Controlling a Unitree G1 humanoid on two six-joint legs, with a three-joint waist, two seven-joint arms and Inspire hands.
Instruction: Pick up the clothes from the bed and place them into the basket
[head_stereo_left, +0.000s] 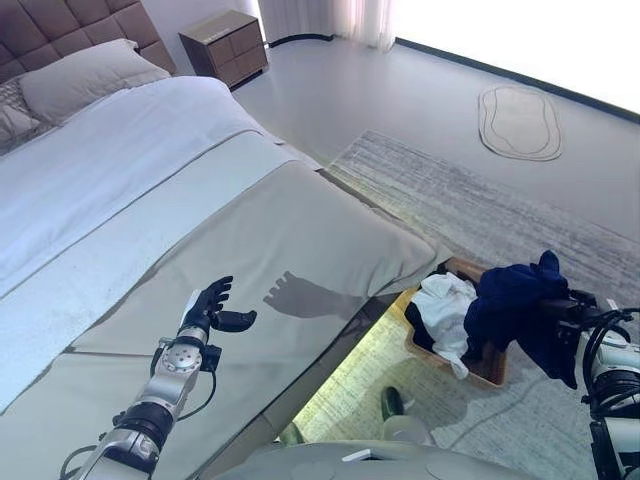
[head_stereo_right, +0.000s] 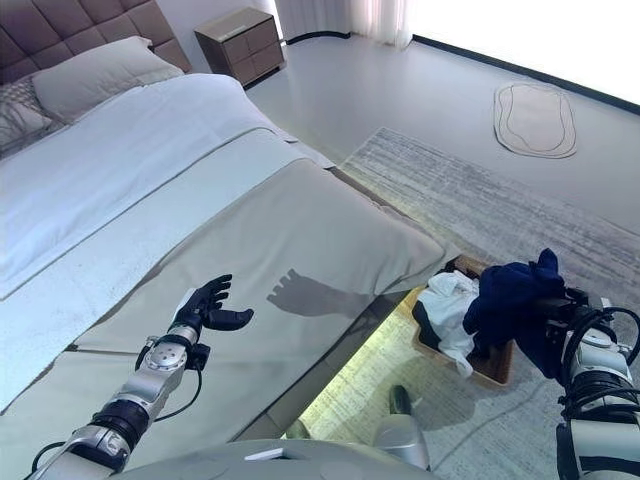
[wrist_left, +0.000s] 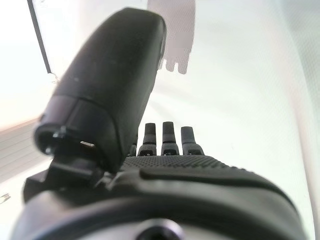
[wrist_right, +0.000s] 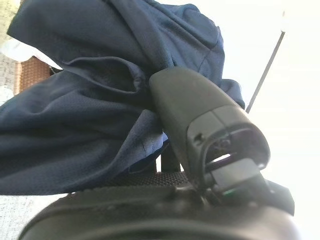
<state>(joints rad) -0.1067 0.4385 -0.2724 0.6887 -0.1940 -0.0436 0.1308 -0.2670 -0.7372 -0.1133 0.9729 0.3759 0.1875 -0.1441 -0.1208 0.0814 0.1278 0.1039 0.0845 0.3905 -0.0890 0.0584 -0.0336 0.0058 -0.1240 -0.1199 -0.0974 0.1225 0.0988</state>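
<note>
Right hand (head_stereo_right: 560, 312) clutching a navy garment (head_stereo_left: 515, 300) over the wicker basket (head_stereo_left: 492, 372) at 4 o'clock, white clothing (head_stereo_left: 443, 305) inside, left hand (head_stereo_left: 212, 308) unclenched above the bed (head_stereo_left: 300, 230).

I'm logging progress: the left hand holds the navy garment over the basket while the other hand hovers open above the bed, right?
Not quite: the right hand holds the navy garment over the basket, as the right wrist view shows. The left hand hovers open above the bed.
</note>
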